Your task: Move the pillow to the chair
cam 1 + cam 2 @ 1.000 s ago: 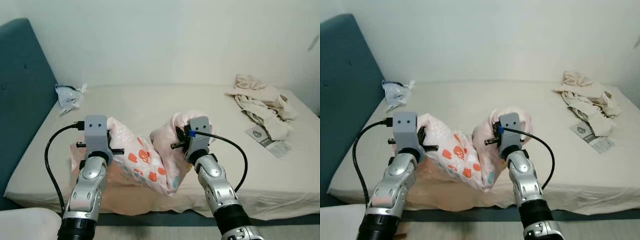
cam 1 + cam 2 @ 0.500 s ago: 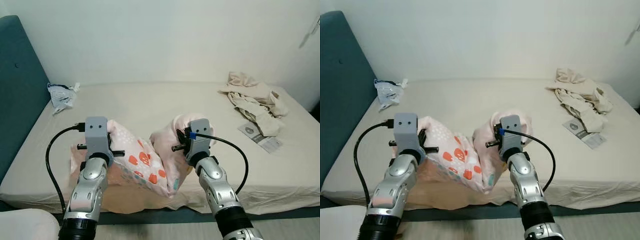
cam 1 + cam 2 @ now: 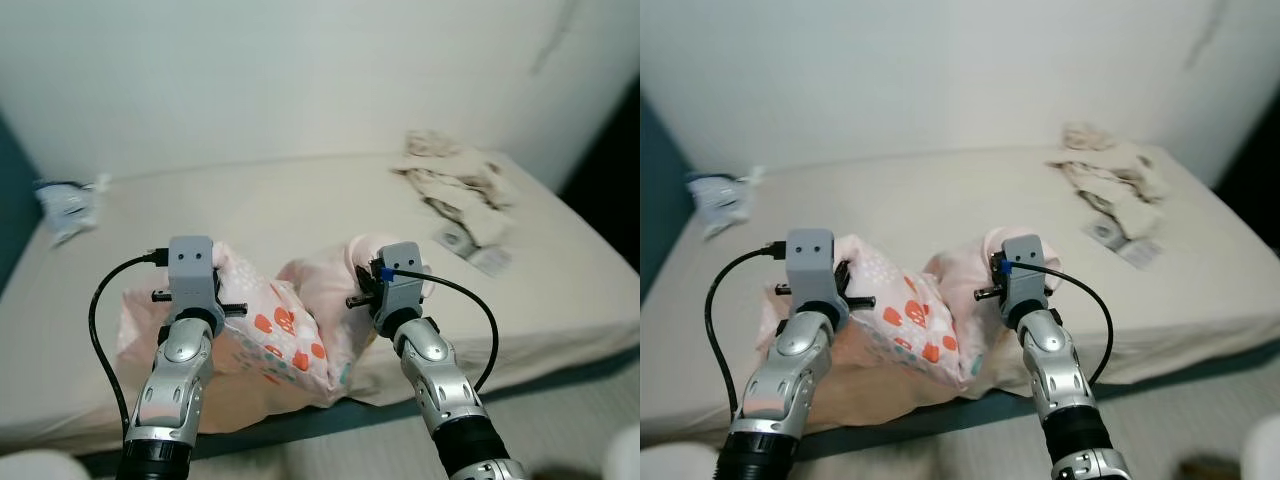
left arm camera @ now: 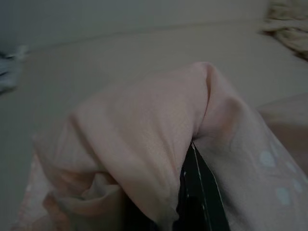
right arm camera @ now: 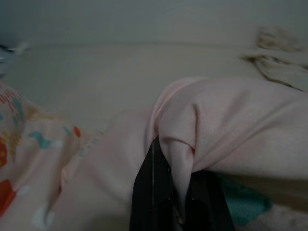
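The pink patterned pillow (image 3: 275, 335) hangs between the two arms at the near edge of the bed (image 3: 300, 205), with open mattress behind it up to the wall. The left gripper (image 4: 192, 192) and right gripper (image 5: 166, 190) are each clenched on a fold of its fabric. Compared with a second ago, the view has swung rightward: crumpled clothes (image 3: 455, 180) now sit nearer centre and the white bag (image 3: 65, 200) nearer the left border.

A wide bed (image 3: 300, 205) with a cream sheet runs across the room against a pale wall (image 3: 300, 70). At about 1 o'clock a heap of crumpled beige clothes (image 3: 455, 180) lies on the sheet, a printed packet (image 3: 472, 247) just beside it. At 10 o'clock sits a crinkled plastic bag (image 3: 65, 197).
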